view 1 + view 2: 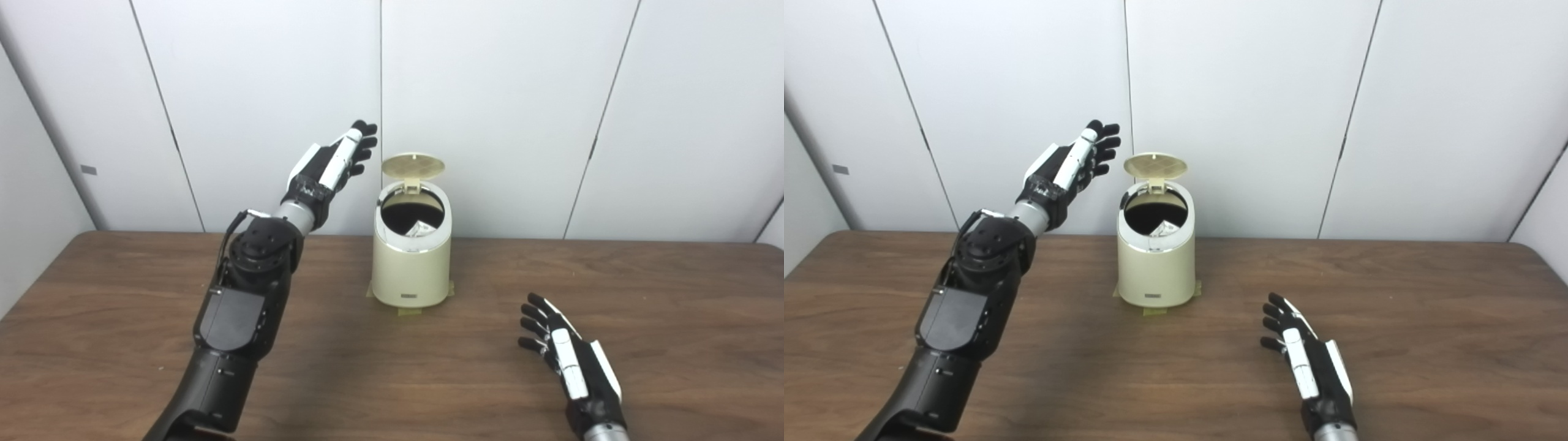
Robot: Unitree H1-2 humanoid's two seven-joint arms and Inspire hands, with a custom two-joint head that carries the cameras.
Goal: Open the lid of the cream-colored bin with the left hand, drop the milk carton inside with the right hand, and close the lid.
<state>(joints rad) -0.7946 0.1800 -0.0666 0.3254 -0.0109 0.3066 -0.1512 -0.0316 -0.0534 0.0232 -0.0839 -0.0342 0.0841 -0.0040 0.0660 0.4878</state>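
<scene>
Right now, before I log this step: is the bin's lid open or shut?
Open. The lid stands upright behind the mouth of the cream-colored bin, and the milk carton shows inside the dark opening.

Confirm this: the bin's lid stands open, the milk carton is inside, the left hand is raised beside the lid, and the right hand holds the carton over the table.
One point is wrong: the right hand holds nothing; it is open, low over the table. The left eye view shows the milk carton inside the bin, lid open, left hand raised beside it.
</scene>
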